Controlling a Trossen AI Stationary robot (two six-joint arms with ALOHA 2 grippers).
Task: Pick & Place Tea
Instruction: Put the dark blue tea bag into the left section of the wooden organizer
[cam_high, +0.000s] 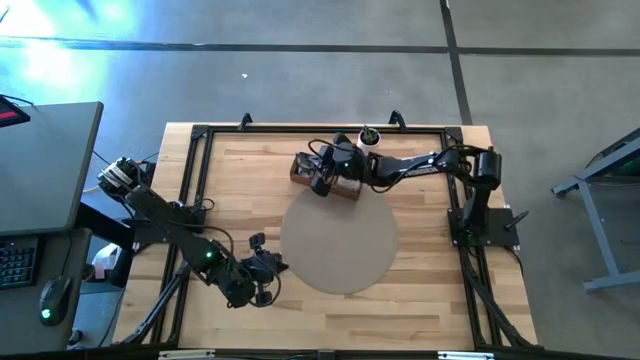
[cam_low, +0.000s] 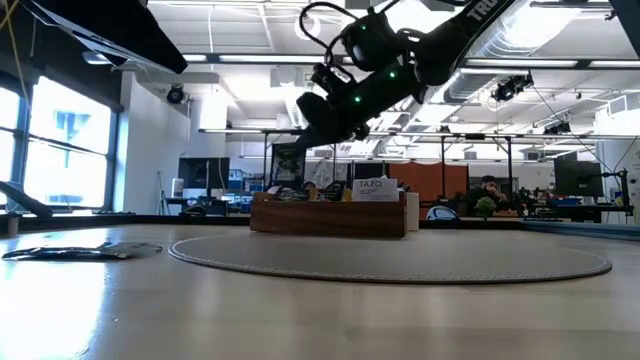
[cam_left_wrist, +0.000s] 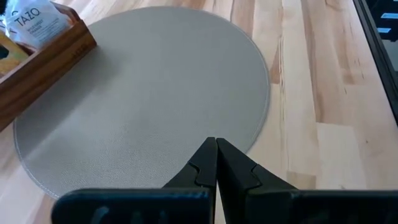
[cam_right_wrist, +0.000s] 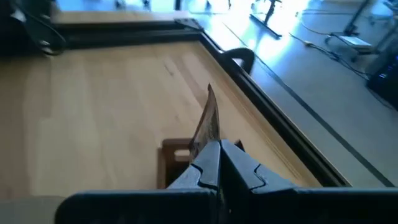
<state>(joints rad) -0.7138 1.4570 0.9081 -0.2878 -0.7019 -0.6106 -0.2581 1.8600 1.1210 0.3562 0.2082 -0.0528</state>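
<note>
1. Looks like an early-to-middle stage to me. The round grey mat (cam_high: 338, 243) has nothing on it that I can see, so if that's the drop spot, no tea has landed there yet. There are some flat dark packets (cam_low: 85, 251) lying on the table off to one side in the low view, can't tell what they are or whether they count.

2. The right gripper (cam_right_wrist: 214, 155) is up above the wooden tea box (cam_high: 326, 176), with the box right underneath it and the mat off to its side. It's clamped tight on one sachet (cam_right_wrist: 206, 124), brownish-orange, sticking straight up out of the fingertips edge-on. So one pick is basically done; carrying and setting down are still to go.

3. The rest of the tea (cam_low: 378, 189) sits in the box below that gripper, a whitish TAZO packet standing up at the front.

4. The left gripper (cam_left_wrist: 216, 163) is pinched fully closed on nothing, hovering just off the near edge of the mat, box well away from it across the mat. Just waiting, I'd say.
</note>
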